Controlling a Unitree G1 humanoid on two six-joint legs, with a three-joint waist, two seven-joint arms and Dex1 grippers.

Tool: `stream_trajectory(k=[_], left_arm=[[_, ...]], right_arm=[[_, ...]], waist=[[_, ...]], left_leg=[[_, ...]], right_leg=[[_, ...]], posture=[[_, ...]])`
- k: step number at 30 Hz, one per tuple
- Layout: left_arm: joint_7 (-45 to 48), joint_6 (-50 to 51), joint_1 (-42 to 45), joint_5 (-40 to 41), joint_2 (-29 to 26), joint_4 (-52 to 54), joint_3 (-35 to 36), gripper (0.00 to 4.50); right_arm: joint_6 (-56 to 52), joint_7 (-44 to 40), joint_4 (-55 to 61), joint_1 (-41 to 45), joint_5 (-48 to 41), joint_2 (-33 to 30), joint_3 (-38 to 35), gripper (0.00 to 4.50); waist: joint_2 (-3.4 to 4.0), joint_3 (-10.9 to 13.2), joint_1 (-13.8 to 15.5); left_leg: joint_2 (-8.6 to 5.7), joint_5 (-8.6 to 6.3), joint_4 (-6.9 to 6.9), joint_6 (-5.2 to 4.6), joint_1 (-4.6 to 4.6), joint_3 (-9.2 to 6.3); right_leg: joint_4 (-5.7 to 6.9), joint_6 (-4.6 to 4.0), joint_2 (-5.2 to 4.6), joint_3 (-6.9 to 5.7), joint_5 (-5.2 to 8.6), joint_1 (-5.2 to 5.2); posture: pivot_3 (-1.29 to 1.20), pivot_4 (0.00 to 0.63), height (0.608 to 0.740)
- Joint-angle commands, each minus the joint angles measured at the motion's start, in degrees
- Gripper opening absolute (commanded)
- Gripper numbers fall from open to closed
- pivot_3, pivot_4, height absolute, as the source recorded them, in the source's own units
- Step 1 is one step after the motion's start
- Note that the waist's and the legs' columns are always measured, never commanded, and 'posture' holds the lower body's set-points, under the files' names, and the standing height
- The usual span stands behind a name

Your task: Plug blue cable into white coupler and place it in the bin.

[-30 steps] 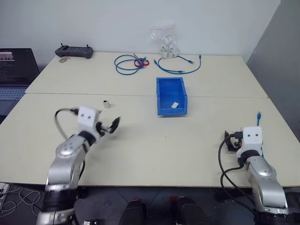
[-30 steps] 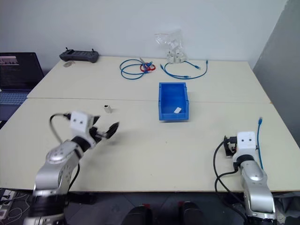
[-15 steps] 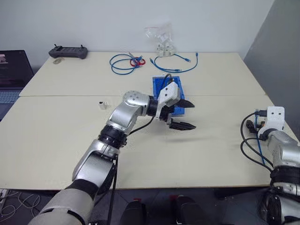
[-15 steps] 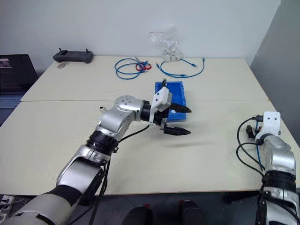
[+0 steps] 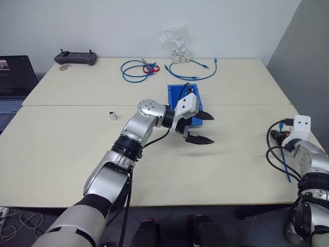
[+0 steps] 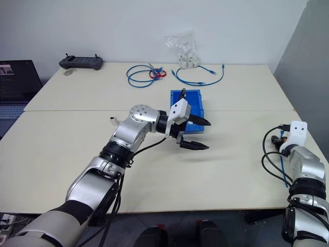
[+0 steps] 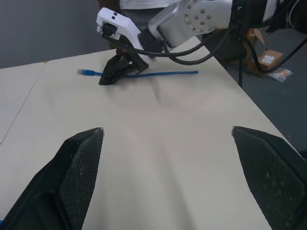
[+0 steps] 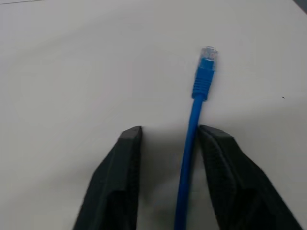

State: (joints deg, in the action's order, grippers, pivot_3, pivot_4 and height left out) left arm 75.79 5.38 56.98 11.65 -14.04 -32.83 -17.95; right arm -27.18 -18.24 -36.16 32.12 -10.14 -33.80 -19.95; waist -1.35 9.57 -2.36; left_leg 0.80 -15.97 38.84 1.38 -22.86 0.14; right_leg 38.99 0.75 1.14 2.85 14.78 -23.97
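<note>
Rightward, blue cable (image 8: 194, 143) between half-open right tool (image 8: 168, 139) near table edge (image 5: 303, 154); left tool (image 5: 200, 127) wide, empty.

Bright even overhead light, soft shadows under left tool (image 5: 199, 127), mild blur in wrist views, no glare.

Light-blue cable (image 8: 193, 143) with clear-tipped plug, black textured tool (image 8: 170, 182), bright-blue bin (image 5: 177, 91), cream table (image 5: 72, 144).

The left gripper (image 5: 201, 127) hangs over mid-table, fingers spread wide. The right gripper (image 8: 168, 139) sits low near the table's right edge, fingers partly apart.
</note>
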Motion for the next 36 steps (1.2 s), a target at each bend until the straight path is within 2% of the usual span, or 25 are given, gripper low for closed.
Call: stream_trajectory(k=[1, 5, 10, 13, 15, 17, 20, 23, 26, 29, 32, 33, 34, 36], left_arm=[[-0.7, -1.8, 1.1, -1.0, 0.1, -0.3, 1.4, 4.5], [-0.7, -1.1, 0.8, -0.9, -0.1, -0.3, 2.0, 4.5], [-0.8, 0.7, -3.3, -0.1, -4.4, 5.2, 3.8, 4.5], [-3.4, 5.4, -6.7, 2.9, -9.1, 10.5, 8.8, 4.5], [-3.7, 11.3, -13.0, 6.0, -15.3, 18.6, 13.4, 4.5], [-5.5, 18.7, -23.5, 10.1, -21.4, 30.5, 18.9, 4.5], [-10.9, 27.3, -41.7, 15.2, -25.8, 48.5, 27.4, 4.5], [-16.4, 28.9, -62.1, 15.7, -24.9, 63.9, 34.5, 4.5], [-25.3, 27.6, -75.7, 14.1, -18.7, 72.3, 38.9, 4.5], [-32.0, 26.3, -84.0, 12.7, -13.0, 77.5, 40.0, 4.5], [-36.4, 25.6, -87.8, 12.6, -9.6, 80.2, 39.7, 4.5], [-37.4, 25.1, -88.8, 12.2, -9.0, 80.5, 39.2, 4.5], [-38.3, 24.7, -89.3, 11.9, -8.7, 80.5, 38.8, 4.5], [-39.3, 24.1, -89.6, 11.4, -8.7, 80.1, 38.4, 4.5]], right_arm=[[-0.3, 0.8, -2.2, -1.2, 1.3, 0.1, 1.6, 0.96], [1.0, 1.1, -2.6, -1.1, 2.0, 0.1, 3.2, 0.01], [5.0, -2.9, 6.8, -4.4, 4.4, -0.8, 8.2, 0.01], [11.6, -12.4, 17.4, -8.8, 6.2, -4.2, 14.4, 0.01], [15.6, -24.0, 27.9, -13.2, 4.4, -7.9, 19.3, 0.01], [14.1, -33.7, 37.8, -14.6, -0.1, -9.6, 23.5, 0.01], [11.8, -38.6, 42.1, -9.7, -0.8, -6.2, 30.4, 0.01], [10.8, -37.7, 36.0, -0.6, 3.0, 3.3, 38.1, 0.01], [13.8, -37.3, 25.2, 6.5, 8.0, 11.6, 44.3, 0.01], [18.0, -37.7, 15.7, 10.7, 11.4, 16.4, 47.8, 0.01], [22.8, -38.7, 9.3, 11.6, 14.3, 17.2, 49.9, 0.01], [23.0, -40.0, 8.8, 10.8, 14.2, 17.1, 50.2, 0.48], [23.1, -40.6, 8.5, 10.2, 13.9, 17.2, 49.9, 0.56], [23.2, -40.4, 8.5, 9.5, 13.5, 17.5, 49.0, 1.19]], waist=[[-0.01, 0.0, 0.0], [-0.01, 0.0, 0.1], [-0.01, 0.0, -0.1], [0.0, 0.0, -0.6], [0.13, 0.1, -1.1], [0.2, 0.1, -1.8], [0.19, 0.1, -2.6], [-0.19, 0.4, -2.5], [-0.29, 0.4, -1.0], [-0.31, 0.4, 0.7], [-0.33, 0.4, 1.8], [-0.33, 0.4, 1.9], [-0.3, 0.4, 1.8], [-0.29, 0.4, 1.7]], left_leg=[[-0.01, 0.01, 0.0, -0.01, 0.02, 0.0], [0.0, 0.04, 0.01, -0.06, 0.06, -0.02], [0.01, 0.04, 0.0, -0.07, 0.11, -0.03], [0.13, 0.04, -0.05, -0.07, 0.07, -0.1], [0.22, 0.04, -0.06, -0.07, -0.06, -0.06], [0.45, 0.04, -0.08, -0.07, -0.02, 0.01], [0.72, 0.03, -0.11, -0.05, 0.06, -0.04], [0.83, 0.03, -0.09, -0.03, 0.16, -0.09], [0.83, 0.09, -0.05, 0.06, 0.27, -0.17], [0.75, 0.11, -0.01, 0.07, 0.3, -0.14], [0.58, 0.08, -0.03, 0.08, 0.22, -0.11], [0.53, 0.07, -0.03, 0.07, 0.19, -0.08], [0.53, 0.06, -0.03, 0.08, 0.15, -0.04], [0.55, 0.05, -0.04, 0.07, 0.25, 0.03]], right_leg=[[0.0, 0.01, -0.01, 0.0, -0.01, 0.02], [-0.02, 0.04, -0.13, -0.07, -0.02, 0.13], [-0.03, 0.09, -0.19, -0.07, -0.02, 0.18], [0.0, 0.08, -0.16, -0.06, -0.01, 0.08], [0.06, 0.07, -0.16, -0.06, -0.01, -0.13], [0.01, 0.07, -0.13, -0.08, -0.01, -0.14], [-0.01, 0.04, -0.02, -0.1, 0.0, -0.11], [0.01, -0.09, -0.02, -0.17, 0.08, -0.07], [0.08, -0.32, -0.04, -0.29, -0.04, -0.01], [0.03, -0.44, -0.19, -0.4, -0.02, 0.1], [-0.06, -0.6, -0.36, -0.42, -0.05, 0.12], [-0.1, -0.67, -0.41, -0.41, -0.09, 0.12], [-0.11, -0.67, -0.42, -0.38, -0.09, 0.09], [-0.11, -0.71, -0.42, -0.37, -0.06, 0.15]], posture=[[0.0, 0.15, 0.74], [0.0, 0.15, 0.74], [0.0, 0.15, 0.74], [0.0, 0.15, 0.74], [0.0, 0.15, 0.74], [0.0, 0.15, 0.74], [0.0, 0.15, 0.74], [0.0, 0.15, 0.74], [0.0, 0.15, 0.74], [0.0, 0.15, 0.74], [0.0, 0.15, 0.74], [0.0, 0.15, 0.74], [0.0, 0.15, 0.74], [0.0, 0.15, 0.74]])
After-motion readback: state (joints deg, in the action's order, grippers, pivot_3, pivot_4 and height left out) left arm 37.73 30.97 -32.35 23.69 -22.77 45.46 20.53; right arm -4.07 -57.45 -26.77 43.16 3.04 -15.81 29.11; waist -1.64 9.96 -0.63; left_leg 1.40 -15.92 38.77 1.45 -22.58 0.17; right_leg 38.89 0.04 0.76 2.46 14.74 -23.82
